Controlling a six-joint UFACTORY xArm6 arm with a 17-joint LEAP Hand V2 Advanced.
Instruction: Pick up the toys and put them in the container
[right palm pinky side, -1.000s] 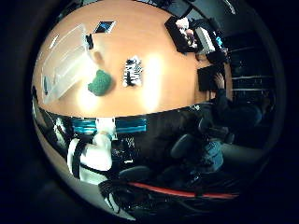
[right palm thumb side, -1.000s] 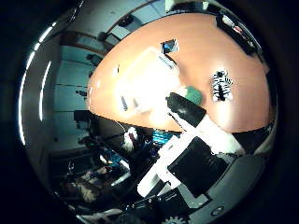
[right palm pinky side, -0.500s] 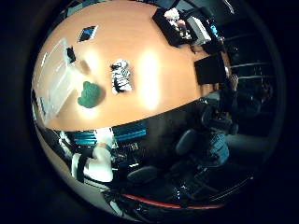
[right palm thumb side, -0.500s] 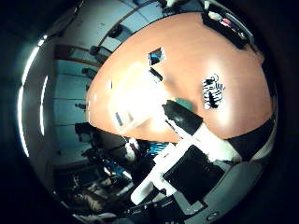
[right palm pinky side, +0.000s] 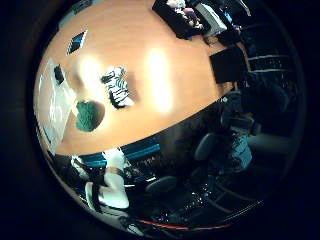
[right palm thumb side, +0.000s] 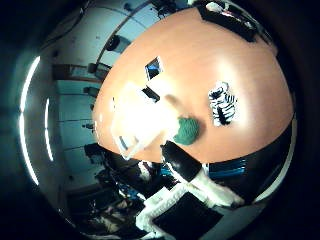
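Observation:
A black-and-white striped zebra toy (right palm pinky side: 117, 87) and a green plush toy (right palm pinky side: 87, 116) lie on the orange wooden table (right palm pinky side: 165, 70), a little away from each other. A clear plastic container (right palm pinky side: 54, 104) stands beside the green toy near the table's edge. The thumb side view shows the zebra toy (right palm thumb side: 224, 103), the green toy (right palm thumb side: 186, 130) and the container (right palm thumb side: 138, 122) too. My right hand (right palm thumb side: 198, 178) is well above the table and off its near edge. It holds nothing.
A small tablet (right palm thumb side: 152, 68) and a black object (right palm thumb side: 150, 93) lie on the table beyond the container. Dark boxes (right palm pinky side: 186, 16) and a black pad (right palm pinky side: 227, 65) sit at the table's far end. Office chairs (right palm pinky side: 215, 150) stand below the table's edge.
Both views have shifted as the hand swung over the table's edge. The toys and the container lie where they were on the table. The hand stays empty.

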